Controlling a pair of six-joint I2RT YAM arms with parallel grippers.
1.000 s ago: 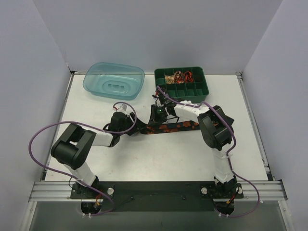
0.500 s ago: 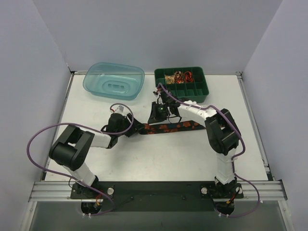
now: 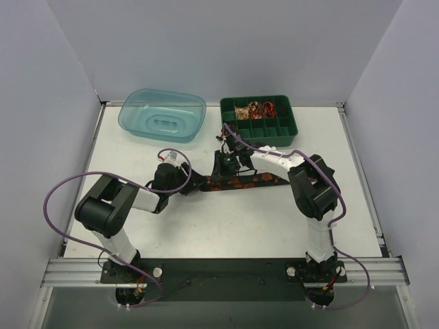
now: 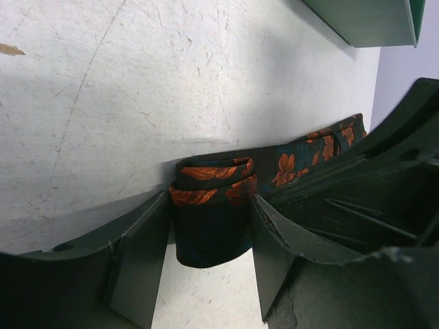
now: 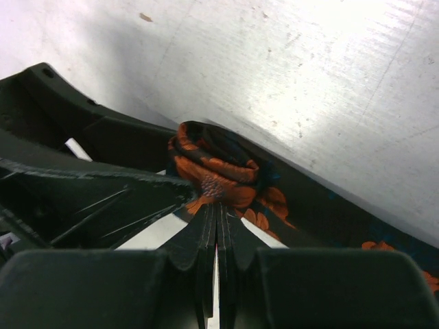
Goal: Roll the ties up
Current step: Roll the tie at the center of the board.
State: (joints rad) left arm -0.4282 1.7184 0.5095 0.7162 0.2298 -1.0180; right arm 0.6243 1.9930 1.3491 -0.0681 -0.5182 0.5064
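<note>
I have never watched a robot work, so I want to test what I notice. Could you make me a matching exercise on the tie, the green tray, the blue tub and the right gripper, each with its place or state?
Things:
1. tie
2. green tray
3. blue tub
4. right gripper

Places or states:
A. far left part of the table
B. fingers closed, tips at the roll
C. one end rolled, the rest lying flat
D. far edge, small items in its back compartments

Pairs: 1-C, 2-D, 3-A, 4-B
</note>
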